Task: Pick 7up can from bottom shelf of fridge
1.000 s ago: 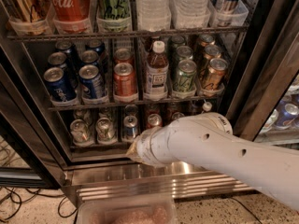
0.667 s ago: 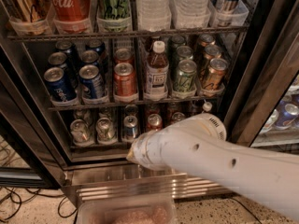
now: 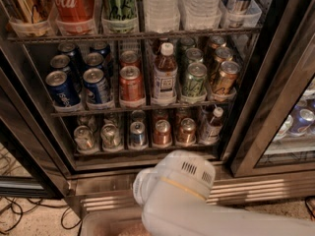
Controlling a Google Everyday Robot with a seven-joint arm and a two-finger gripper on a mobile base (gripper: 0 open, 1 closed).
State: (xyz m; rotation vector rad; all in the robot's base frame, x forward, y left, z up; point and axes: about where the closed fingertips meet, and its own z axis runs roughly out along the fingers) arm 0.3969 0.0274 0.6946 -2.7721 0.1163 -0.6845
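7up can: upright at the front of the bottom shelf, second lane from the left.
Blue-and-silver can just to its right, inside the fridge. I see my gripper low before the steel base, apart from the can; open or shut, I cannot tell.

I have one camera, set close in front of the fridge, looking forward and down onto its racks. The bottom shelf sits mid-frame. At 6 o'clock the white arm crowds the lens and hides the gripper behind it.
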